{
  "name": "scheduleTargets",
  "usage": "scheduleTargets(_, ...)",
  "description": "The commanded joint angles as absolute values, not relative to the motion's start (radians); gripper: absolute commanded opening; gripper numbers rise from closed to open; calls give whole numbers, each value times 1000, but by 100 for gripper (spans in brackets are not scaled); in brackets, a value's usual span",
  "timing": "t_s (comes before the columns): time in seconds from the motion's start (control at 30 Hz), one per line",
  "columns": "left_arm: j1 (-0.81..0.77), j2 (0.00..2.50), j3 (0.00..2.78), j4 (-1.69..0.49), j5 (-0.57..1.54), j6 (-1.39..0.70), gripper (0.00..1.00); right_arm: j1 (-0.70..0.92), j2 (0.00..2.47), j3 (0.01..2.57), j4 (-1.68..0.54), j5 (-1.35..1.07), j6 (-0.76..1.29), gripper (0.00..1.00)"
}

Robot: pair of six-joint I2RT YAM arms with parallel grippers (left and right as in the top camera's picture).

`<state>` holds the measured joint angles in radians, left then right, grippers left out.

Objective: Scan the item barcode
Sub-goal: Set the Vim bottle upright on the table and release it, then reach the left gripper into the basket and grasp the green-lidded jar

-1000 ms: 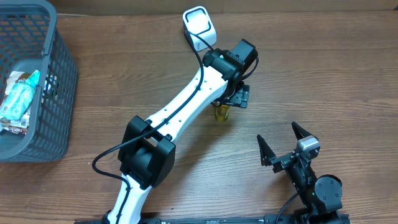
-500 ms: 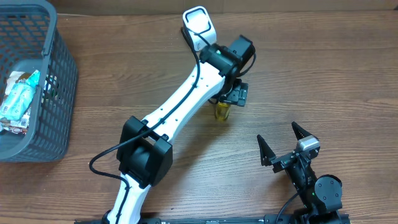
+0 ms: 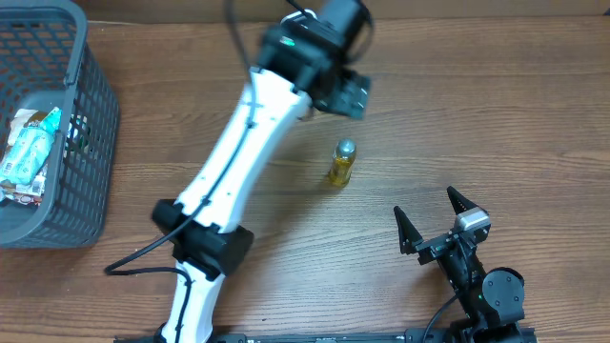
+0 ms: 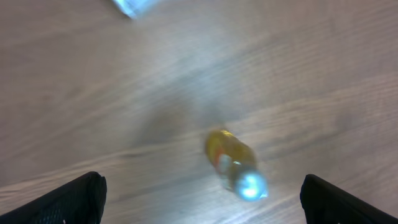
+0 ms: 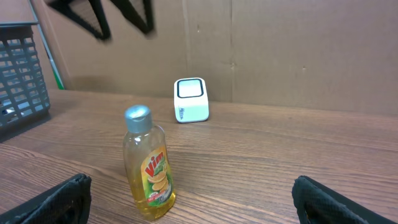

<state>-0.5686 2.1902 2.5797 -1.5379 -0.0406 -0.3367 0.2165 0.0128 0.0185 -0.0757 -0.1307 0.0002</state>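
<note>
The bottle (image 3: 342, 162) stands upright near the middle of the overhead view, with bare table (image 3: 496, 114) on every side of it and nothing touching it. The left claw (image 3: 341, 95) hangs above it toward the top edge, released and empty. The right claw (image 3: 434, 217) sits in the lower right, well apart from the bottle, its jaws spread wide and holding nothing.

The right wrist view shows the bottle's yellow liquid, grey cap and printed label, and a white scanner box (image 5: 191, 99) behind it by the cardboard wall. Overhead, the left arm covers that spot. The left wrist view is blurred and looks down on the bottle.

A grey basket (image 3: 95, 124) at the left edge holds a few packets (image 3: 29, 152).
</note>
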Motion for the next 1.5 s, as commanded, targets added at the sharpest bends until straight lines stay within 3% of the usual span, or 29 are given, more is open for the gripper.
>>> scheduleTargets(0.0,-458,2176,2754,-1601,-72,-229,100,214,7,8,-73,-129,2,100)
scheduleTargets(0.23,-212,2154,3018,-1689,-57,-227,100,214,7,8,-73,-129,2,100)
scheduleTargets(0.73,313,2113,3033,-1689,-52,-300,100,214,7,8,-73,-129,2,100)
scheduleTargets(1.1,432,2113,2931,-1689,-72,-300,99,214,7,8,-73,-129,2,100)
scheduleTargets(1.47,445,2113,2794,-1681,-194,-336,100,214,7,8,-73,-129,2,100)
